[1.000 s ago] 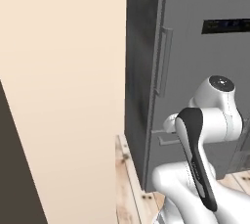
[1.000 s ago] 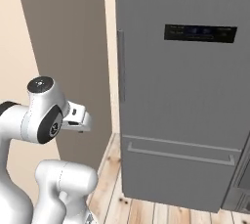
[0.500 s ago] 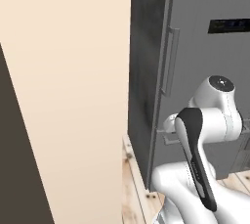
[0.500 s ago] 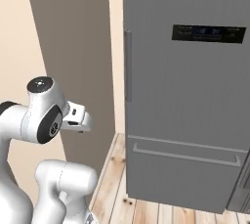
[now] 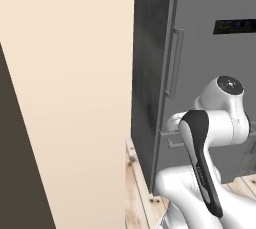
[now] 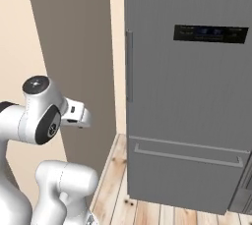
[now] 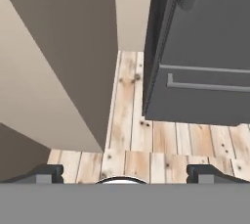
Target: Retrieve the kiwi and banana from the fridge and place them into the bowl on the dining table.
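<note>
The fridge (image 6: 187, 96) is being faced with its door and bottom drawer (image 7: 205, 88) shut, so kiwi and banana are being kept hidden inside. The claw (image 7: 124, 173) is being held wide open, empty, above the wooden floor (image 7: 146, 145); everything is being left undone.

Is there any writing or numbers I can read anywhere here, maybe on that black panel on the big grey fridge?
No text can be read.
Black display panel on the tall dark-grey fridge: faint bluish marks, too small and blurred to read.
</note>
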You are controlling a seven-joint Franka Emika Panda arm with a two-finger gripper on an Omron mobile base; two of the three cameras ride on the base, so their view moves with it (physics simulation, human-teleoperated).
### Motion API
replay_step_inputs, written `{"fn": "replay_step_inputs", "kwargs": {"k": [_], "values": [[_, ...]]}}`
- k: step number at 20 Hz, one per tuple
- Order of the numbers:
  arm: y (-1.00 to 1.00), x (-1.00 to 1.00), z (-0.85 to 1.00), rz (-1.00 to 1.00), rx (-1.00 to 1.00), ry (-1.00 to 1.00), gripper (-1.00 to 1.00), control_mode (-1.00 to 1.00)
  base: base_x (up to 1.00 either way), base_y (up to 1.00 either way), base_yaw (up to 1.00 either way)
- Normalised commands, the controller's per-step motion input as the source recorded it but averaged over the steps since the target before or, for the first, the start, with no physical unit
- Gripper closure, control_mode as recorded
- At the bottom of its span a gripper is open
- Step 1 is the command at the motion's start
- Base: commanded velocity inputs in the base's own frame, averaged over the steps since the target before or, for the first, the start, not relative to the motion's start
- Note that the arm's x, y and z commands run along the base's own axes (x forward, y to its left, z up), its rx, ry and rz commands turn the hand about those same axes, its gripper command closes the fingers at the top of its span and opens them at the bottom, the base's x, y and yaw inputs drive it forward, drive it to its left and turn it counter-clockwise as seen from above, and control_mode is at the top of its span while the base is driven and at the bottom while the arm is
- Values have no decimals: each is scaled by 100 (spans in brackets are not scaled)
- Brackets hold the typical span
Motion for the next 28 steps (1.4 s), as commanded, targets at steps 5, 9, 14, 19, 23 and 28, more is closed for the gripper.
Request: {"fn": "replay_step_inputs", "kwargs": {"k": [5, 9, 14, 19, 23, 28], "values": [[-10, 0, 0, 0, 0, -26, -100, -100, 0, 0, 0], [-24, 0, 0, 0, -4, -28, -100, -100, 0, 0, 0], [-53, 2, -4, 0, -4, -28, -100, -100, 0, 0, 0], [-56, 14, -23, 0, -2, -26, -100, -100, 0, 0, 0], [-16, 33, -30, 0, -1, -24, -100, -100, 0, 0, 0], [0, 47, -41, 2, -3, -25, -100, -100, 0, 0, 0]]}}
